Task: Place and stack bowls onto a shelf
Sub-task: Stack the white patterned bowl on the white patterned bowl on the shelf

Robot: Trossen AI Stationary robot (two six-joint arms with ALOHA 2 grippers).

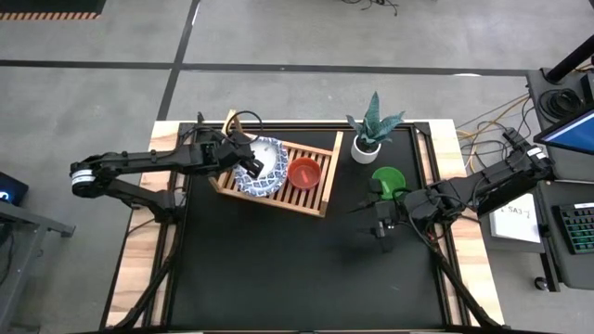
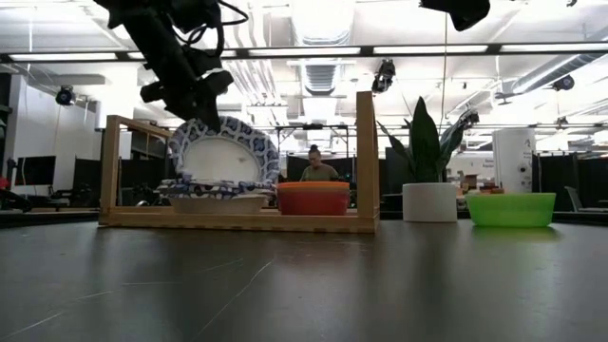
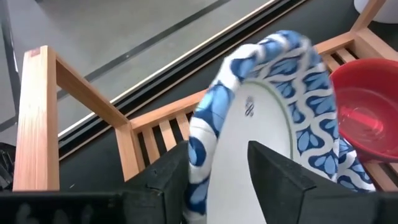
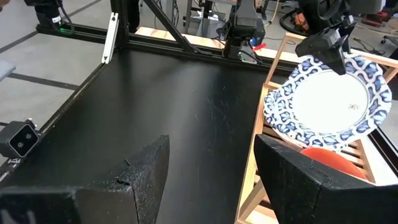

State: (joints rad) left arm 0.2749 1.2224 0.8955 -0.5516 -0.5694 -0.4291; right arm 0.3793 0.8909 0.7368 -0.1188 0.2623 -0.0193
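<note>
Left gripper, fingers apart astride tilted white blue-patterned bowl on wooden slatted shelf; right gripper apart, 3 o'clock, empty.

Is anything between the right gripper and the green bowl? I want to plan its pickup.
Nothing visible stands between them. The right gripper, open, hovers over bare black tabletop, and the plain green bowl sits just beyond it. The potted plant in its white pot stands behind the bowl, off that path.

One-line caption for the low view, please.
Left hand at the rim of a tilted blue-patterned bowl on the shelf, beside a red bowl.
</note>
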